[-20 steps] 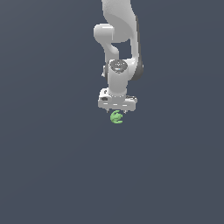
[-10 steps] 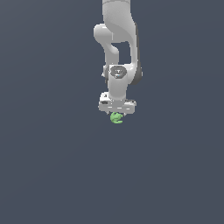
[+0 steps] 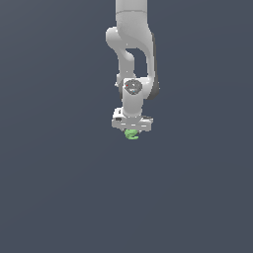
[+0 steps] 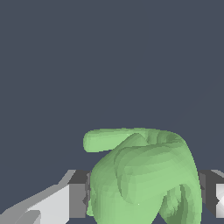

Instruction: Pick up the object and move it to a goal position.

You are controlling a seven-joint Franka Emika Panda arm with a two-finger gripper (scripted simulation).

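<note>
The white, jointed robot arm [image 3: 132,59] hung straight down from the top of the exterior view, set against a plain, dark blue-grey backdrop [image 3: 59,188] that filled the whole picture with no edge or marking on it. At the arm's lower end sat the white gripper [image 3: 132,132], a squat block with its fingers pointing downward. The small, bright green, lumpy, curled object [image 3: 131,134] was tucked directly under that block, touching it, and only its lower part peeked out below the white body; it was much smaller than the gripper above it. In the wrist view the same green object [image 4: 144,175] filled the lower middle of the picture, its surface folded into rounded ridges with one blunt lobe sticking out sideways. A dark grey finger pad [image 4: 79,192] sat beside one flank of the object and a second dark grey pad [image 4: 209,190] sat beside the opposite flank, each backed by white finger housing. The fingers were still wide apart with the green object between them, not yet clamped. Whether the object hung clear of any surface could not be told, since the backdrop gave no shadow or line to judge by. Beyond the object, the wrist view showed only the same flat, dark blue-grey field.
</note>
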